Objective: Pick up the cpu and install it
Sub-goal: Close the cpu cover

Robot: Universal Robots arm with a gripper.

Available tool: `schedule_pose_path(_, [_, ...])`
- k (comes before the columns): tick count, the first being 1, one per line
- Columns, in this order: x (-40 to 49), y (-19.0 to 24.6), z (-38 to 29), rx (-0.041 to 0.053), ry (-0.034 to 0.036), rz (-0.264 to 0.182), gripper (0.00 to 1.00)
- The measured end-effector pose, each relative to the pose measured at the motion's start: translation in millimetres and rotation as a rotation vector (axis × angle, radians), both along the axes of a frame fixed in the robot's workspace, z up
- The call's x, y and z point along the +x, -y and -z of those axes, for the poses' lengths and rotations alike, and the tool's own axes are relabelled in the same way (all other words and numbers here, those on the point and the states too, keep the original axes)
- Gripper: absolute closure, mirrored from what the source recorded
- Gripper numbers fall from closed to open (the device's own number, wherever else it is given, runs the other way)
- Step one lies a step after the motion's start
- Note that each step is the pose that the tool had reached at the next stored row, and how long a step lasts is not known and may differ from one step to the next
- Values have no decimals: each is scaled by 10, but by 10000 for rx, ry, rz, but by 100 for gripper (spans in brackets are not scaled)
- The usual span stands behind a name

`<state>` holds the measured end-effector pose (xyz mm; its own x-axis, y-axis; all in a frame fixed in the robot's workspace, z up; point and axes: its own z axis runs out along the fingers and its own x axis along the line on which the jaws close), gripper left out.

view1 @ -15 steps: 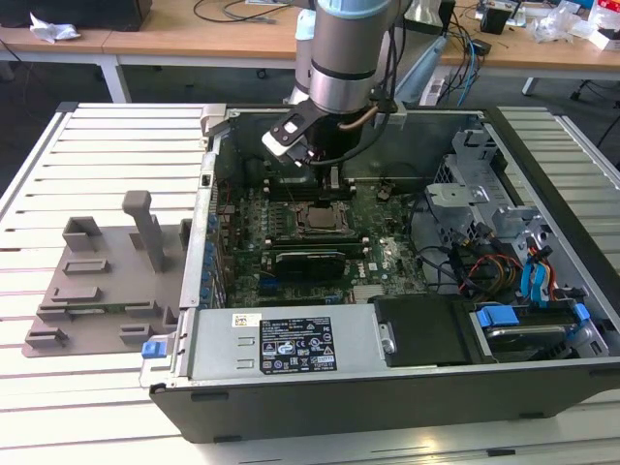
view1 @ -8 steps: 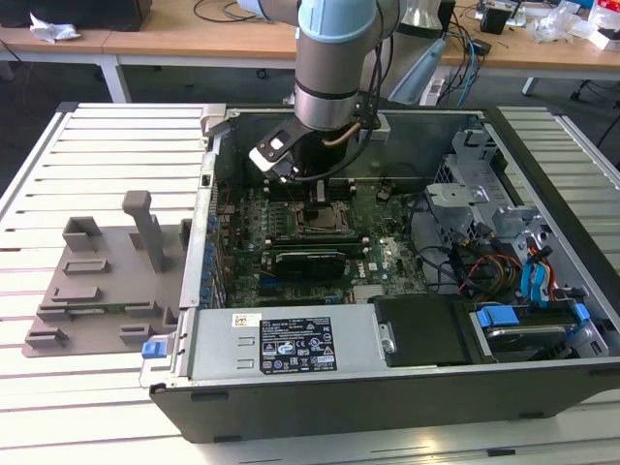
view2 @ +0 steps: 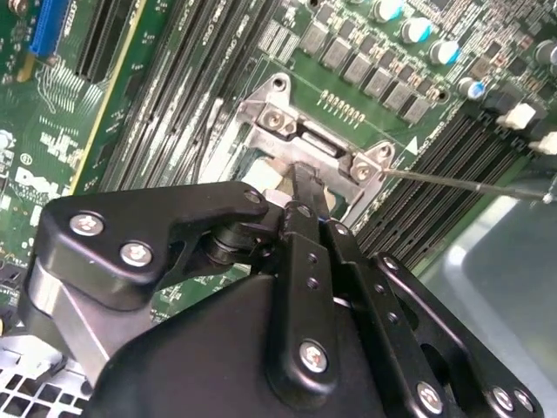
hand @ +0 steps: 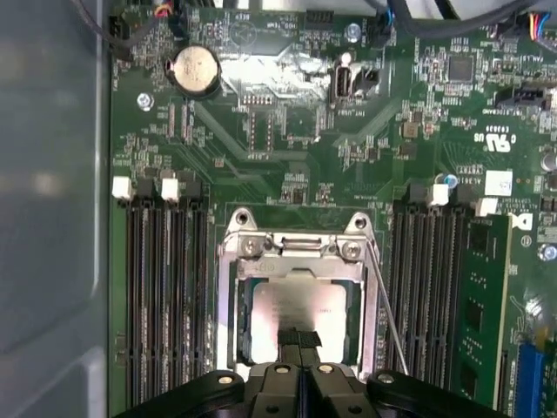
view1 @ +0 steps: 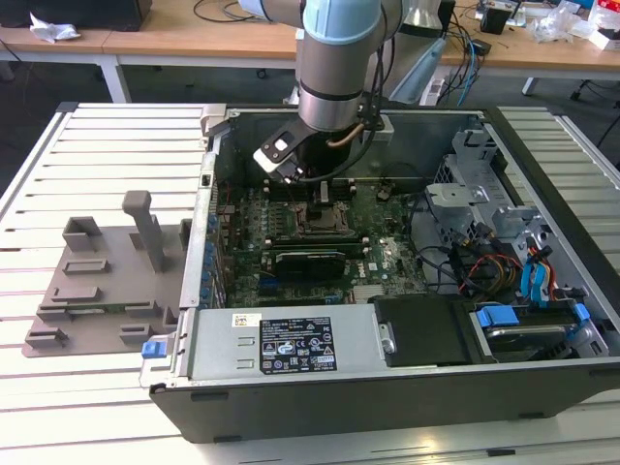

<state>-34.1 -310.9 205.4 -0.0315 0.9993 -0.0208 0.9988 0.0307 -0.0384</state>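
In the exterior view, a robot arm (view1: pixel 334 58) reaches down into an open computer case (view1: pixel 291 387) lying on a slatted surface (view1: pixel 97 145). Its pincer (view1: pixel 315 194) is low over the socket frame (view1: pixel 320 221) at the middle of the green motherboard (view1: pixel 387 257). A grey fixture plate (view1: pixel 97 291) with upright posts sits on the surface at the exterior view's left, just beside the case.

In the second wrist view, the black pincer (view2: pixel 300 187) has its tips at the silvery socket frame (view2: pixel 278 117), with rows of memory slots (view2: pixel 165 113) on either side.

In the first wrist view, the cpu (hand: pixel 300 300) lies flat inside the socket frame (hand: pixel 228 296), its metal plate square to the opening. The pincer (hand: pixel 300 338) is narrow, its two tips drawn together on or just above the middle of the plate, not clasping the chip's edges. The wire lever (hand: pixel 387 305) runs at a slant beside the frame, apart from it.

By the look of it the chip is picked up and placed, so the work is well along. With the lever standing free, the socket seems not yet clamped.
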Motion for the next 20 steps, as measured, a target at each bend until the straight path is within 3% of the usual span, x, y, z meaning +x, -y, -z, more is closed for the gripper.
schedule_pose_path(2, [65,-1,-9,3,-12,0,89])
schedule_pose_path(4, [92,0,-58,0,-27,0,89])
schedule_pose_path(12, [102,0,-254,1,-33,0,89])
schedule_pose_path(20, [102,0,-323,1,-34,1,89])
